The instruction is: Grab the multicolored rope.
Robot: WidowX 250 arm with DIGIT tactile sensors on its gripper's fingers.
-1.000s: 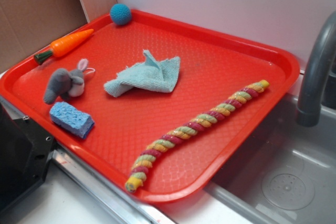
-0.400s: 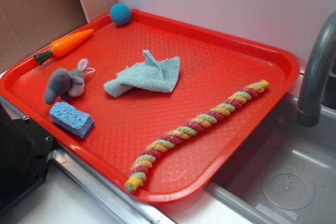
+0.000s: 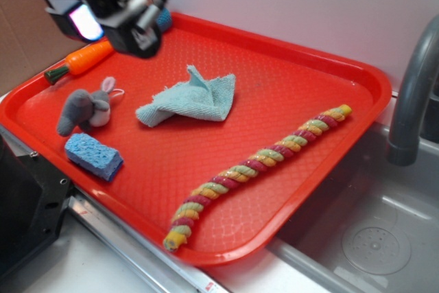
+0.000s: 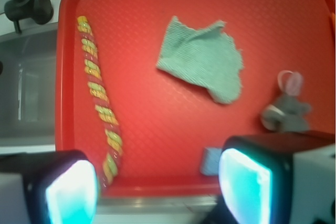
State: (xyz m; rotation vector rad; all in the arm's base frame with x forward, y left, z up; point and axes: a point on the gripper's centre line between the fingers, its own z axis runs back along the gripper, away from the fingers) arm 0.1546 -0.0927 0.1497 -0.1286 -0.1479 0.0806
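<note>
Nothing grabbed yet: the gripper [image 4: 157, 187] hangs high, jaws spread, empty. The multicolored rope [image 4: 98, 100] lies untouched, far below beside one jaw; descent and closing remain.

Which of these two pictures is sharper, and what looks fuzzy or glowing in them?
The exterior view is sharper: the multicolored rope and tray weave are crisp, only the gripper smears. The wrist view is soft throughout, and its fingertips glow cyan and out of focus.
</note>
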